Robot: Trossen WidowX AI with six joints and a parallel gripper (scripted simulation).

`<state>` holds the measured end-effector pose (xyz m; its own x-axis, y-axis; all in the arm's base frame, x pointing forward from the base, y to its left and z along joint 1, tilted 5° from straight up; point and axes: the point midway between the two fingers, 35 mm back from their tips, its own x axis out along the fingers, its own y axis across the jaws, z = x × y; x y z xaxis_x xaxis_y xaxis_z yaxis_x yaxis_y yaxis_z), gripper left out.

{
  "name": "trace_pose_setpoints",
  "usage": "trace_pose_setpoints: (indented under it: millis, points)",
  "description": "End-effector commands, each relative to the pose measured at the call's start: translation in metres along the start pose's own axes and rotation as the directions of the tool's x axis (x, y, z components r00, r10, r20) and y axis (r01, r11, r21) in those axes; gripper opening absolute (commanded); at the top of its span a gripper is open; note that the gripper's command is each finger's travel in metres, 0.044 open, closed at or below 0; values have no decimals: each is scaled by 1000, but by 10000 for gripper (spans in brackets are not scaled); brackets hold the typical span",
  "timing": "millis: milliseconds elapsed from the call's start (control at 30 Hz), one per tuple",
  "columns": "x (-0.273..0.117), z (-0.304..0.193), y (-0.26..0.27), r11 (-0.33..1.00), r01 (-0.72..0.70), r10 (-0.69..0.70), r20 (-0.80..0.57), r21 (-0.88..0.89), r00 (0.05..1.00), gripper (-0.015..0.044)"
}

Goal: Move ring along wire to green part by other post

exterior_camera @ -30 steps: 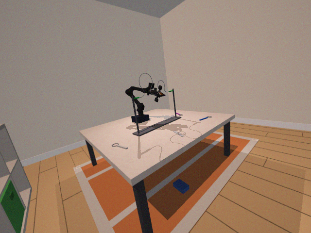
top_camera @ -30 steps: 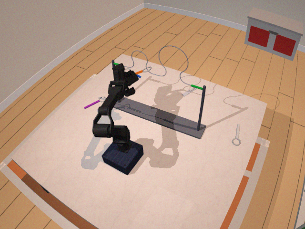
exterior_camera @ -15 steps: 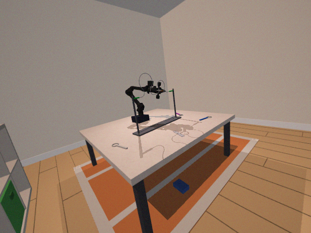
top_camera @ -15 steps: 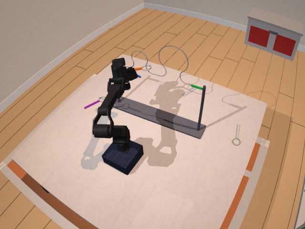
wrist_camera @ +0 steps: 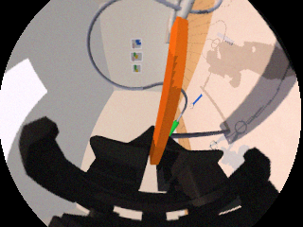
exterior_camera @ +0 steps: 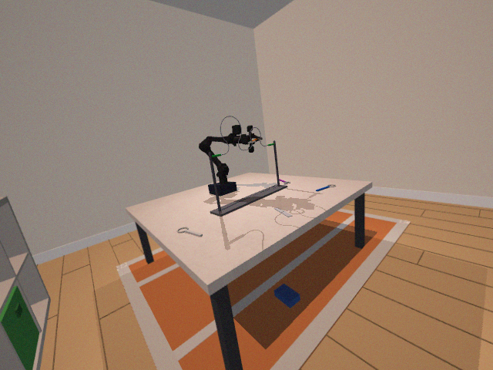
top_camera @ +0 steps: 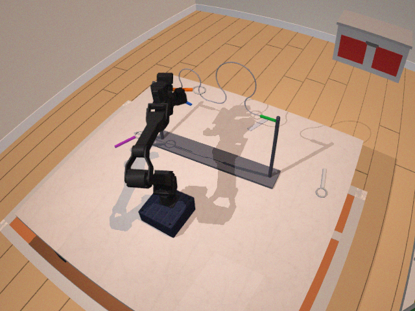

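My gripper [wrist_camera: 154,128] [exterior_camera: 256,139] is shut on the orange handle [top_camera: 187,89] [wrist_camera: 174,71], held out sideways. The ring [top_camera: 205,90] at its far end appears around the grey wire [top_camera: 255,83] [wrist_camera: 88,43], between the small arch and the dip. Wire clearance inside the ring is too small to tell; the ring is cut off in the wrist view. The green part [top_camera: 268,118] [exterior_camera: 216,156] by one post [top_camera: 273,147] [exterior_camera: 215,183] is away from the ring. The other green part [exterior_camera: 271,144] [wrist_camera: 174,128] by the far post [exterior_camera: 276,163] is hidden behind the arm in the top view.
The dark base plate [top_camera: 214,153] joins the posts. On the table lie a magenta stick [top_camera: 124,141] with a ring, a blue stick [exterior_camera: 323,188] with a ring, and pale rings with handles [top_camera: 323,177] [exterior_camera: 283,212]. The wire's large loop rises beside the arm.
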<state>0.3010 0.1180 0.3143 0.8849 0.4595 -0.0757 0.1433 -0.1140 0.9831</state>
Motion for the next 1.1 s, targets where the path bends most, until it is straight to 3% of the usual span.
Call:
trace_pose_setpoints:
  millis: [0, 500, 1067]
  points:
    - [-2, -1, 14, 998, -36, 37, -11, 45, 999, -150]
    - [-8, 3, 38, 989, -81, 84, -16, 127, 996, -150]
    - [-7, 4, 30, 998, 19, -19, 3, -55, 1000, -150]
